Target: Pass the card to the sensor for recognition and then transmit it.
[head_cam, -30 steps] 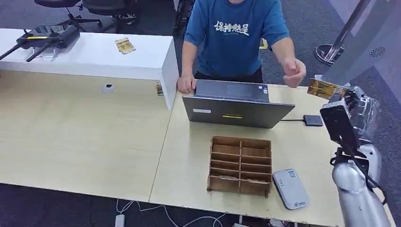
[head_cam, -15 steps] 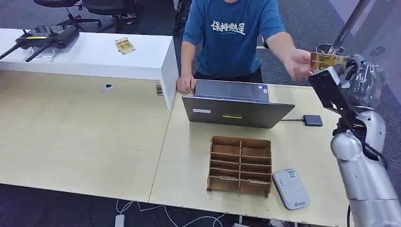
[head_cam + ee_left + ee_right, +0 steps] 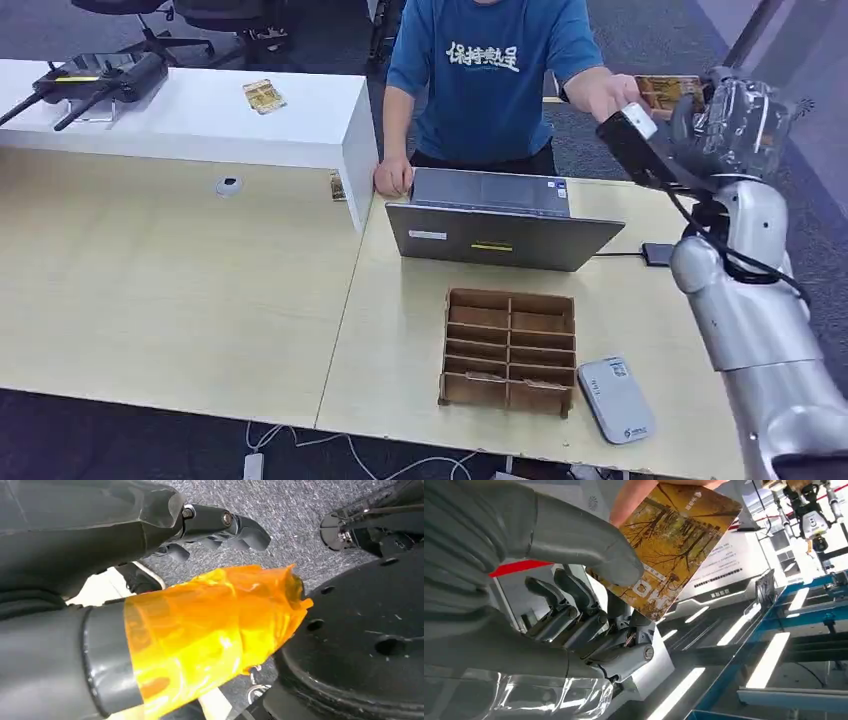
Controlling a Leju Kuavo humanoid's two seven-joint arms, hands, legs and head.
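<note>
One card [image 3: 674, 545] pinched by right hand [image 3: 589, 605] fingers [image 3: 589, 555], person's hand [image 3: 610, 97] touching it, left hand [image 3: 215, 525] fingers extended, empty.

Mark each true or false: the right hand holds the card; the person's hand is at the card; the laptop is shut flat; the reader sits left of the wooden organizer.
1. The right hand holds the card. True.
2. The person's hand is at the card. True.
3. The laptop is shut flat. False: it stands open.
4. The reader sits left of the organizer. False: it lies to its right.
</note>
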